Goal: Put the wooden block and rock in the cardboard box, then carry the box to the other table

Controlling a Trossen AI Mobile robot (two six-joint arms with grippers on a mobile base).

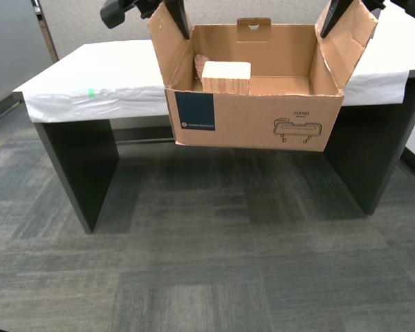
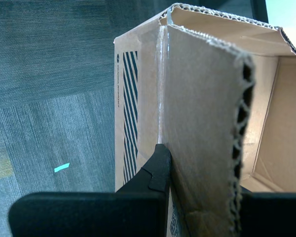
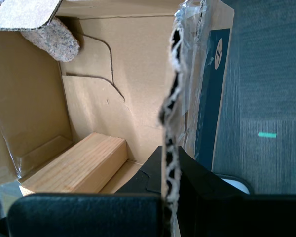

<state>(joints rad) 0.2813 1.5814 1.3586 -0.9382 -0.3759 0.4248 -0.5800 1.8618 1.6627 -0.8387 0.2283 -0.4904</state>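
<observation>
Fingers (image 3: 158, 173) of my first gripper (image 3: 170, 180) pinch side flap of cardboard box (image 1: 252, 121), closed on it. Fingers (image 2: 158, 170) of my second gripper (image 2: 202, 182) pinch other side flap, closed on it too. Box hangs in air between both arms, in front of other table (image 1: 90, 76), above grey carpet floor (image 1: 207, 263). Wooden block (image 1: 225, 76) lies inside box, at about 8 o'clock of box floor in exterior view. Rock (image 3: 52, 37) sits just behind block, near back wall. Green tape mark (image 1: 91, 93) on white sheet at 9 o'clock.
</observation>
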